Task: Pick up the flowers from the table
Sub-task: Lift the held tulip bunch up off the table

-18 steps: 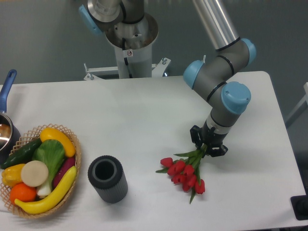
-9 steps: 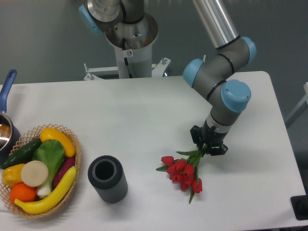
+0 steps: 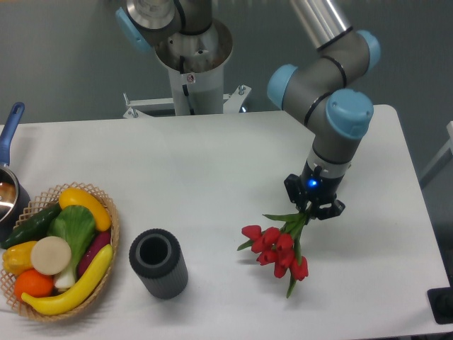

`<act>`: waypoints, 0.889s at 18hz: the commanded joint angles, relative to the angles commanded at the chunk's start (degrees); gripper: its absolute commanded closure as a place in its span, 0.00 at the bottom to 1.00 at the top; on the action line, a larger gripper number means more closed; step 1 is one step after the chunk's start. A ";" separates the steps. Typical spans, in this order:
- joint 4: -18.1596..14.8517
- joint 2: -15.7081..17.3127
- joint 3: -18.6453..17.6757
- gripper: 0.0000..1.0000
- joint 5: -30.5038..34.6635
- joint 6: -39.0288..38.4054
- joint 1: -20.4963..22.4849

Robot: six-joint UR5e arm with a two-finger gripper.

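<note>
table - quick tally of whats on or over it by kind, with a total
flowers, held in the end effector: 1 bunch
dark cylindrical holder: 1
wicker basket of fruit and vegetables: 1
pot with a blue handle, at the left edge: 1
Total: 4 things at the table

A wicker basket of fruit and vegetables sits beside a dark cylinder and a blue-handled pot.
</note>
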 joint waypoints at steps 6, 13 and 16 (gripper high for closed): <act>0.00 4.65 0.00 0.85 -14.21 -5.01 2.37; 0.00 9.75 -0.26 0.85 -32.85 -9.68 4.74; 0.00 10.81 -0.70 0.85 -40.50 -11.34 7.11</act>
